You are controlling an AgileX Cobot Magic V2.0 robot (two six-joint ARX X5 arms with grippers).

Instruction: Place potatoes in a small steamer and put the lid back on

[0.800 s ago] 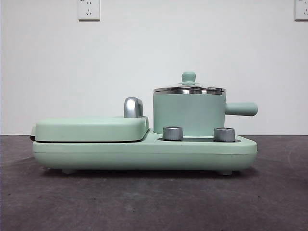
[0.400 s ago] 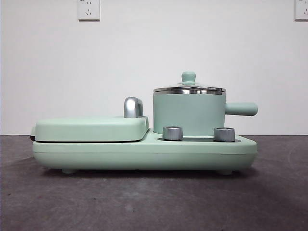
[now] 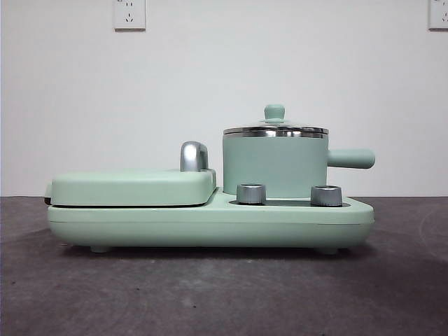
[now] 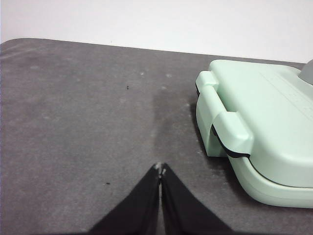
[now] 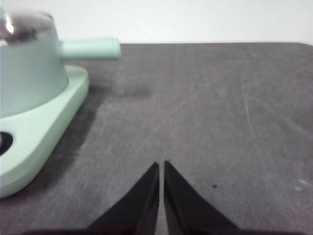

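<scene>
Well, the big green cooker base [image 3: 210, 224] carries the small steamer [image 3: 274, 166], its lid [image 3: 275, 129] seated on top. No potatoes visible anywhere. Left gripper [image 4: 160, 170] and right gripper [image 5: 161, 166] hover closed, empty; the knob could slip from a careless pinch.

- table [image 3: 210, 294] bare at 6 o'clock of cooker base [image 3: 210, 224]
- lid [image 3: 275, 130] on small steamer [image 3: 274, 164], open air at 12
- steamer's side handle juts toward 3
</scene>
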